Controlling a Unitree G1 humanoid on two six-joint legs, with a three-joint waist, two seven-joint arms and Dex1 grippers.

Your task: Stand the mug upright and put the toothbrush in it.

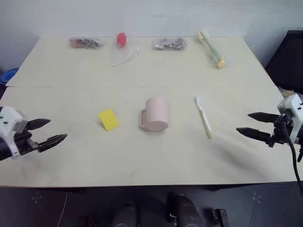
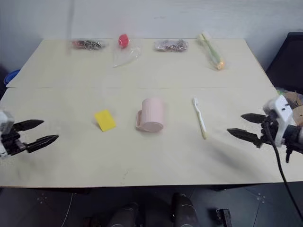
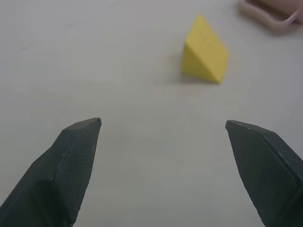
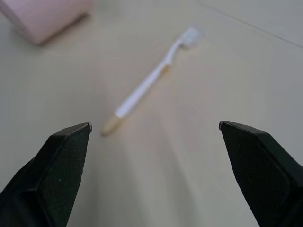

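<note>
Pink mug [image 1: 156, 114] on its side, white toothbrush [image 1: 203, 116] flat beside it

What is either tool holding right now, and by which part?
Nothing. The left tool and right tool are both open and empty; the mug and toothbrush lie untouched on the table.

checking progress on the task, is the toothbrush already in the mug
No, the toothbrush lies flat on the table, apart from the mug, on the side of the right claw.

Matt ribbed mug [image 1: 157, 114], smooth plastic toothbrush [image 1: 203, 116], on a matt pale table [image 1: 142, 156].
</note>
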